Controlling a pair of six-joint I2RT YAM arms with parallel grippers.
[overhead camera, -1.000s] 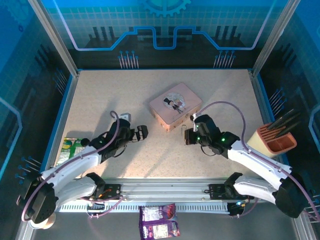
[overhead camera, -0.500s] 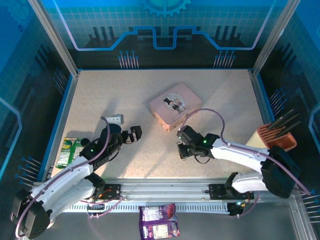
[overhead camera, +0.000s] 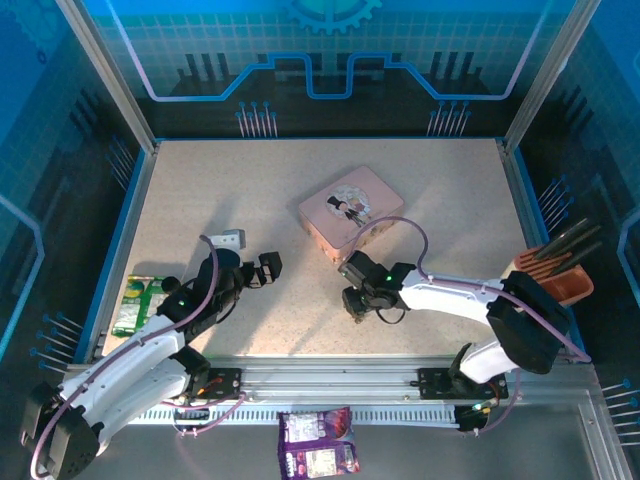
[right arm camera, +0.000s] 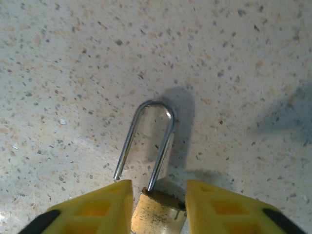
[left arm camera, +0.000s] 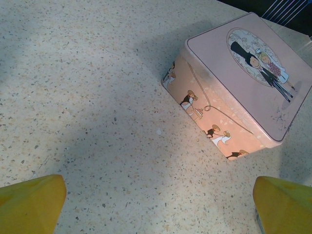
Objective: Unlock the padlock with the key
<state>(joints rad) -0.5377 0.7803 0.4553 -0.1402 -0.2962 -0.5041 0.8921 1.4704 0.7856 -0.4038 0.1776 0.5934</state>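
Brass-bodied padlock on the table just beneath the opening right fingers; left fingers spread wide, well apart from it.

There are two robot arms, and each carries one gripper: the left gripper and the right gripper. I count one padlock, one pink tin, one green packet, one purple packet and one holder with several dark tools, whose exact number I cannot tell.
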